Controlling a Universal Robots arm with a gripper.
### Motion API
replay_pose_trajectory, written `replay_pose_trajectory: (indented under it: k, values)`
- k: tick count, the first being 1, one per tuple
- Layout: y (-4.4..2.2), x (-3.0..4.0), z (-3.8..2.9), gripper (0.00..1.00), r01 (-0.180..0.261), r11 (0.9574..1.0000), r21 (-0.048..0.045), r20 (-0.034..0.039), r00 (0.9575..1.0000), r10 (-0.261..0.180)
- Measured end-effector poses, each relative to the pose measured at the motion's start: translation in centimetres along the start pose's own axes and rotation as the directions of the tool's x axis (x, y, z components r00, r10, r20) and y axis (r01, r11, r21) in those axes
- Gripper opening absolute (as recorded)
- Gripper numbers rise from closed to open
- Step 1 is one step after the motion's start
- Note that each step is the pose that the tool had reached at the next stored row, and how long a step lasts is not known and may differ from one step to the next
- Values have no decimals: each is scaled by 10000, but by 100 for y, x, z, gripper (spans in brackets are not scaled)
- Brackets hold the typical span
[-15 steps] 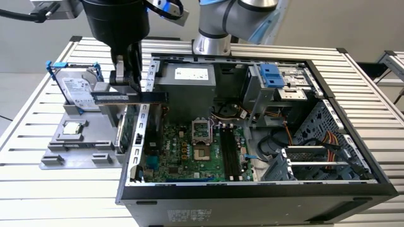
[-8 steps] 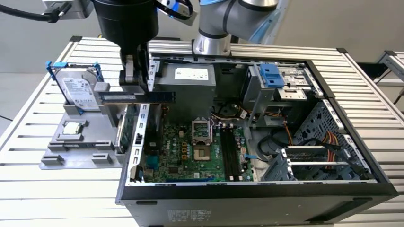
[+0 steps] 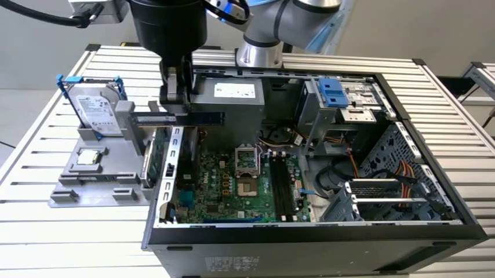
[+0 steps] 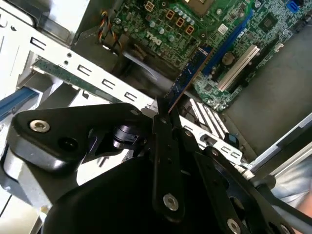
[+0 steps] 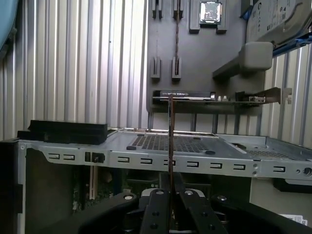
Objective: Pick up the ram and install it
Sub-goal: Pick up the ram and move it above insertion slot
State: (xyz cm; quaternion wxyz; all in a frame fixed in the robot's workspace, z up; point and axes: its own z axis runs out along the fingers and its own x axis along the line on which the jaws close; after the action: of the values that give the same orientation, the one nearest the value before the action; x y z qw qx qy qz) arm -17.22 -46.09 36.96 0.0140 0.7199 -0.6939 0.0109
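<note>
My gripper (image 3: 177,107) is shut on the ram (image 3: 203,118), a thin bluish stick held level in the air over the case's rim on the exterior view's left. In the second wrist view the ram (image 4: 188,75) juts out from between the black fingers (image 4: 162,127), with the green motherboard (image 4: 229,29) beneath it. The first wrist view catches the ram (image 5: 170,136) edge-on as a thin line rising from my gripper (image 5: 170,187). The motherboard's long black memory slots (image 3: 281,184) lie lower, to the exterior view's right of the gripper.
The open computer case (image 3: 309,229) lies on a slatted table (image 3: 46,226). On the exterior view's left, a grey holder (image 3: 85,179) carries a hard drive (image 3: 99,113) and a small square chip (image 3: 90,155). A green card (image 3: 157,157) stands upright beside the case wall. Cables and drive cages fill the case's other side.
</note>
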Motion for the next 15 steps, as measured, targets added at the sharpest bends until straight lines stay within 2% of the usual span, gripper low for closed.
replay_pose_trajectory:
  k: [15]
  values:
    - [-263,-2,-2,0,1,10000,-1,-1,10000,-1]
